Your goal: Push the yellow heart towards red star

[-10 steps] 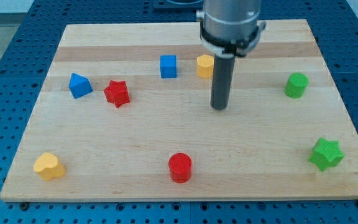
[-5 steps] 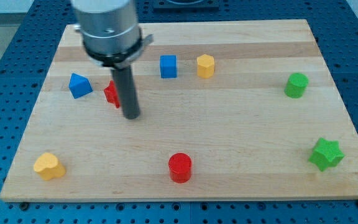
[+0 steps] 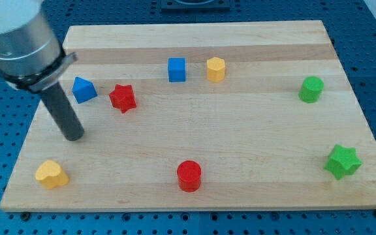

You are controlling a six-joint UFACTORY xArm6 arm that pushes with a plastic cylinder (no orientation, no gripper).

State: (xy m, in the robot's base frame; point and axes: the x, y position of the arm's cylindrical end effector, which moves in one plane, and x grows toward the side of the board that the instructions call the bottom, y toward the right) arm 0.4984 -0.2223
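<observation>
Yellow heart (image 3: 51, 174) judged light, rigid, easily slid; best pushed at lower-left lobe toward red star (image 3: 122, 98). No hand fitted: my tip (image 3: 74, 136) bare, above heart, apart.

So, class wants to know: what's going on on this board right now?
A robot arm with a dark rod is set to push the yellow heart toward the red star. My tip rests on the wooden board above the heart and slightly to its right, not touching it, with the star farther up and to the view's right. The heart sits near the bottom-left corner, and no block is being pushed.
</observation>
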